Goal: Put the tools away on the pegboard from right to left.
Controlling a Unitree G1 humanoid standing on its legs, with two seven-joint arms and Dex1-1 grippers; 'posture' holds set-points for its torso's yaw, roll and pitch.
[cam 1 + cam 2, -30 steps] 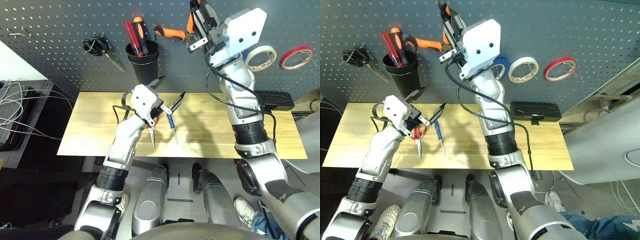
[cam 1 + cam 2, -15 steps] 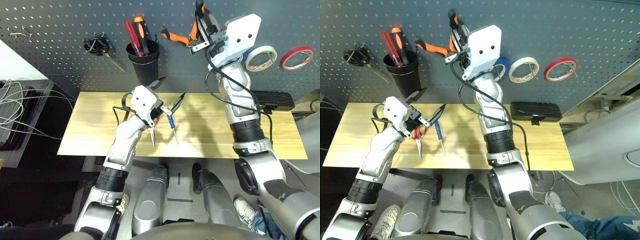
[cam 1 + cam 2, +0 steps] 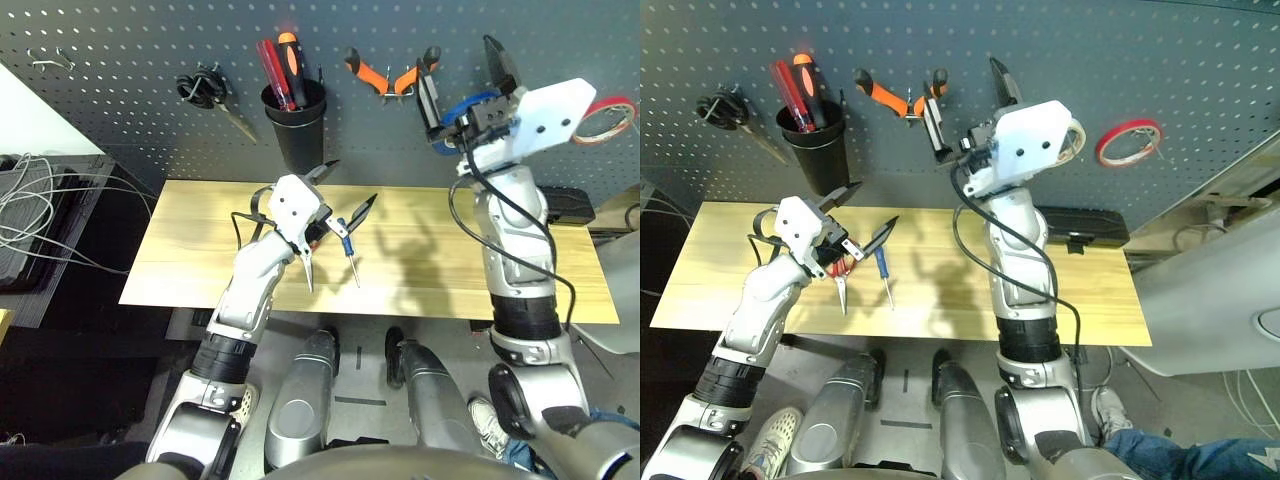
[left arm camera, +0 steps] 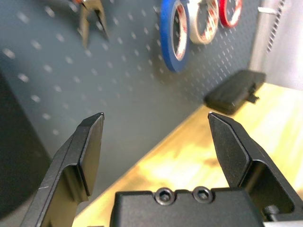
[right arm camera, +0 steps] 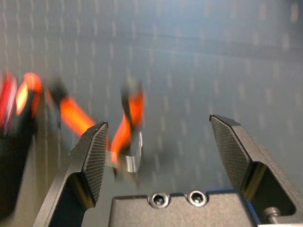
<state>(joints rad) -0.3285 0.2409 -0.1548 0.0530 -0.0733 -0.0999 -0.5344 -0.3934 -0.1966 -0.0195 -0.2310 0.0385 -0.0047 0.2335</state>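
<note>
The orange-and-black-handled pliers [image 3: 388, 76] hang on the pegboard [image 3: 120, 60], free of any grip. My right gripper [image 3: 462, 82] is open just to their right, a little off the board. In the right wrist view the pliers [image 5: 127, 124] show ahead between the open fingers. The blue tape ring [image 4: 173, 33] hangs on the board. My left gripper [image 3: 346, 190] is open above the table, over the small blue-handled screwdriver [image 3: 346, 250] and the red-handled scissors [image 3: 305, 262], which lie side by side on the wood.
A black cup [image 3: 297, 125] holding red and orange screwdrivers hangs left of the pliers, with black-handled scissors [image 3: 205, 90] further left. White [image 4: 203, 21] and red [image 3: 1127, 142] tape rings hang at the right. A black box [image 3: 1085, 222] lies at the table's back right.
My right gripper has opened and let go of the pliers, which now hang on the board. That arm has drawn back to the right. The left arm has stayed put.
</note>
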